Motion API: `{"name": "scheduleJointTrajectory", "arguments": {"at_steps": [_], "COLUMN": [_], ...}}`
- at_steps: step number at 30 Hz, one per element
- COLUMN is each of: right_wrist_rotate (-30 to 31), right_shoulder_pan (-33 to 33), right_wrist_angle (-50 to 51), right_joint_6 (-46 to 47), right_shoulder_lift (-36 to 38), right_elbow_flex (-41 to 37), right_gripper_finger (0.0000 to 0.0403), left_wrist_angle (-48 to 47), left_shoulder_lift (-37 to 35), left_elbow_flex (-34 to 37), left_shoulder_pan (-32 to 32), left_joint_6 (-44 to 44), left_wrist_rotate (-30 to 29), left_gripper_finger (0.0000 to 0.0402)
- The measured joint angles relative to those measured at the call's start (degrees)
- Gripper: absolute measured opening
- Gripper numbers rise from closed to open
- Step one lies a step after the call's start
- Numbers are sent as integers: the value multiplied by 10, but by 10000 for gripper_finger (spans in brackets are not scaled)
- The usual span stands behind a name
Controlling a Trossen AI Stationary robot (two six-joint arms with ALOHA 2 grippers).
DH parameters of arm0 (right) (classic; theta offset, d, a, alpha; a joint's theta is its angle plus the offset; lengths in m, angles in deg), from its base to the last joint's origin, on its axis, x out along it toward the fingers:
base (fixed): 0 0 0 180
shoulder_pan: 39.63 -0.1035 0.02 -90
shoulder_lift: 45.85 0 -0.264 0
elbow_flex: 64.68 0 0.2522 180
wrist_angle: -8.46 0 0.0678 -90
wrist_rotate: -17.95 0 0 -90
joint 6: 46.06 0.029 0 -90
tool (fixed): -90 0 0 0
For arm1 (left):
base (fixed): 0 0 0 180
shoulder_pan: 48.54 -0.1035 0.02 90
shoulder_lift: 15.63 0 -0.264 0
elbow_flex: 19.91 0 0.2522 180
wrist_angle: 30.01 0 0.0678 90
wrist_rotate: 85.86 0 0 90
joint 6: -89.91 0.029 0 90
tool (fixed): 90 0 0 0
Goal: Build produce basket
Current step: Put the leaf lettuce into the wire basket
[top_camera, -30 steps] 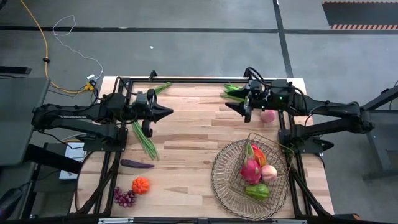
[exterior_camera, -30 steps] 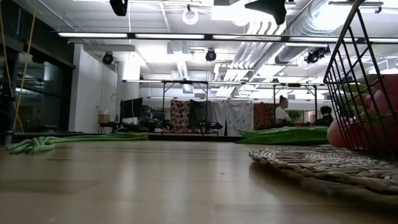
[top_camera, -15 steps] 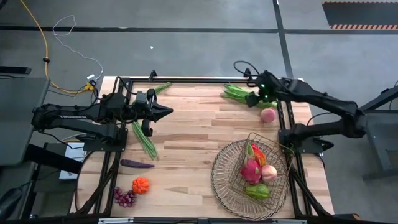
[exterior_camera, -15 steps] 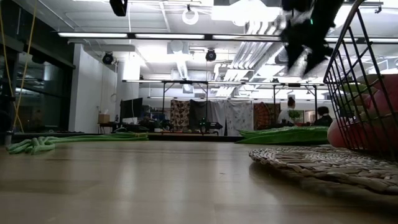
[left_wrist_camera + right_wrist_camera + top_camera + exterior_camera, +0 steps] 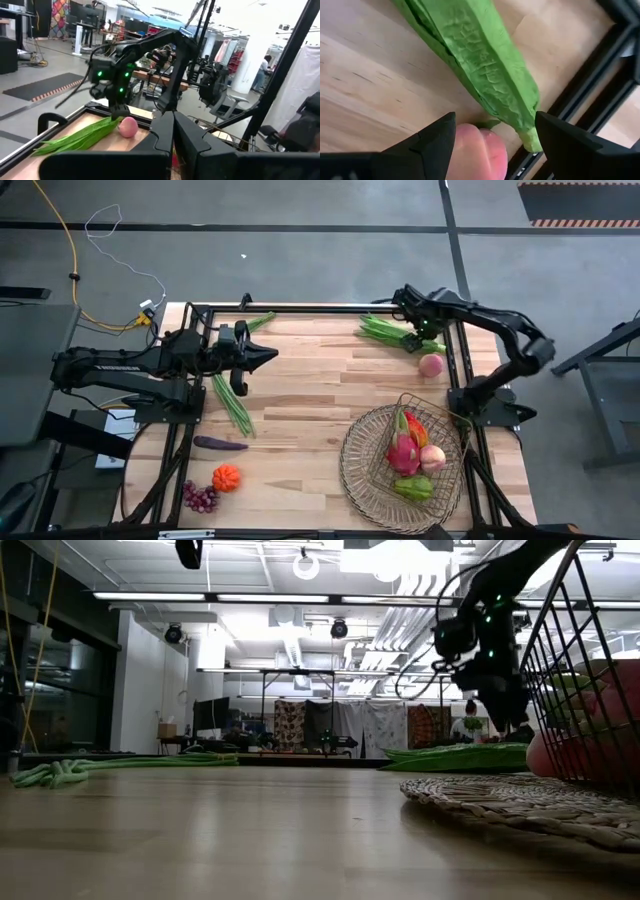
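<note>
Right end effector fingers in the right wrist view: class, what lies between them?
The loose peach shows between the open right end effector fingers, beside the leafy green bunch, on bare wood.

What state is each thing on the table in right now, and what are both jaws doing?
Basket: partly filled with produce.
Loose peach: on table, outside basket.
Leafy green bunch: lying flat under right gripper.
Right gripper: jaws open, over the leafy greens.
Left gripper: jaws shut, empty.

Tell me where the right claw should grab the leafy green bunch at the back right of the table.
Probably near the cut stem end of the leafy green bunch, coming straight down with the open right claw across its narrow width. It lies flat on the table, and the peach beside that end leaves little room.
</note>
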Motion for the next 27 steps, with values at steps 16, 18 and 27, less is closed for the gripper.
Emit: {"name": "scheduleJointTrajectory", "arguments": {"at_steps": [16,18,27], "right_wrist_rotate": [76,76,78], "right_shoulder_pan": [0,0,0], "right_wrist_angle": [-37,-39,-47], "right_joint_6": [-8,-10,-10], "right_shoulder_lift": [-135,-146,-160], "right_elbow_flex": [0,0,1], "right_gripper_finger": [261,261,250], "left_wrist_angle": [-1,-1,-1], "left_shoulder_lift": [0,0,0], "left_elbow_flex": [0,0,0], "left_shoulder_pan": [0,0,0], "left_joint_6": [0,0,0], "left_wrist_rotate": [0,0,-3], "left_gripper_finger": [1,1,1]}}
